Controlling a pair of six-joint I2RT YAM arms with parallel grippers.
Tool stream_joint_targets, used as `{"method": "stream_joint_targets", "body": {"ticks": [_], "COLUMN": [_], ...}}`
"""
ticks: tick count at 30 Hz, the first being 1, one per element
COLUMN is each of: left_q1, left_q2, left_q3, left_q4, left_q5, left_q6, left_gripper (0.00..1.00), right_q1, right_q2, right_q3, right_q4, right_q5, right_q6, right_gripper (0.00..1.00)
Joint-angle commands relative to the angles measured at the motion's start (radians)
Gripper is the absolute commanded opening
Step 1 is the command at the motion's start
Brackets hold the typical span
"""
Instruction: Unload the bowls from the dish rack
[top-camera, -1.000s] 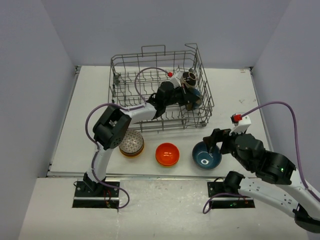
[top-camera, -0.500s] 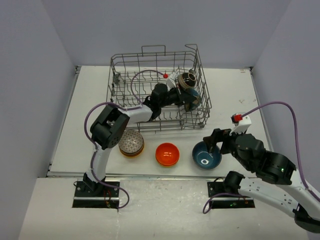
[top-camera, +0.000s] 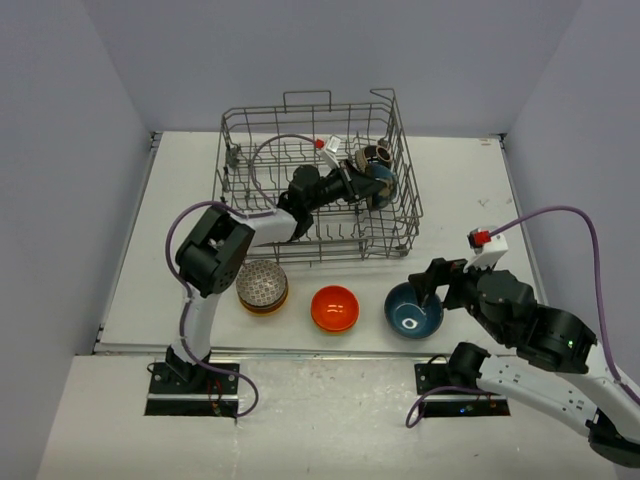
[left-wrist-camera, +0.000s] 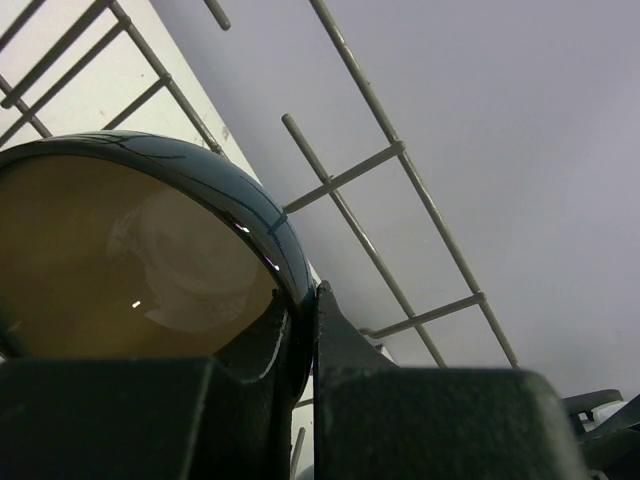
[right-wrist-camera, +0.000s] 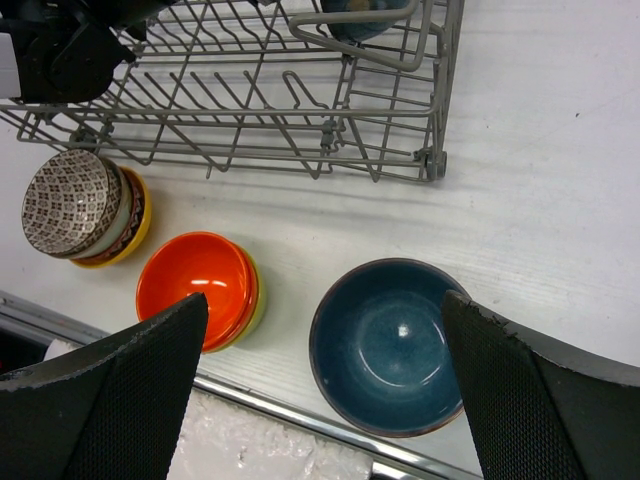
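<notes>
L gripper (top-camera: 370, 188) is reaching into the far-right corner of the dish rack (top-camera: 300, 255), fingers pressed together and pinching the rim of a dark teal bowl (left-wrist-camera: 130, 260) w/ a brownish inside. That bowl is sitting inside the rack; can't tell if it's lifted off the wires. A dark patterned bowl (top-camera: 378, 155) is lying just behind it. R gripper (right-wrist-camera: 322, 300) is hovering spread wide, holding nothing, over a blue bowl (right-wrist-camera: 390, 345) on the table (right-wrist-camera: 560, 150) in front of the rack. Orange bowl (right-wrist-camera: 195, 285) is topping a stack just beside it, and a patterned stack (right-wrist-camera: 75, 205) is sitting further left
</notes>
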Motion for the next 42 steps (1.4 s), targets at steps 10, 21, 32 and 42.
{"method": "stream_joint_targets", "body": {"ticks": [10,21,32,42], "left_q1": [0.019,-0.274,-0.634,-0.820], "left_q2": [-0.258,-0.618,-0.807,-0.821], "left_q3": [0.072,0.052,-0.115,-0.155], "left_q4": [-0.095,-0.807,-1.157,-1.250], "left_q5": [0.021,-0.355,-0.629,-0.689], "left_q6": [0.289,1.015,1.151,1.236], "left_gripper": [0.00,0.00,0.00,0.00], "right_q1": [0.005,-0.001,-0.235,-0.248], "right_q2": [-0.008,0.187,0.373,0.606], "right_q3": [0.053,0.280,0.550,0.529], "right_q4": [0.018,0.012,0.010,-0.163], "right_q5": [0.021,0.073,-0.215,-0.524], "right_q6": [-0.005,-0.051,-0.153,-0.219], "right_gripper": [0.99,0.99,0.94,0.78]}}
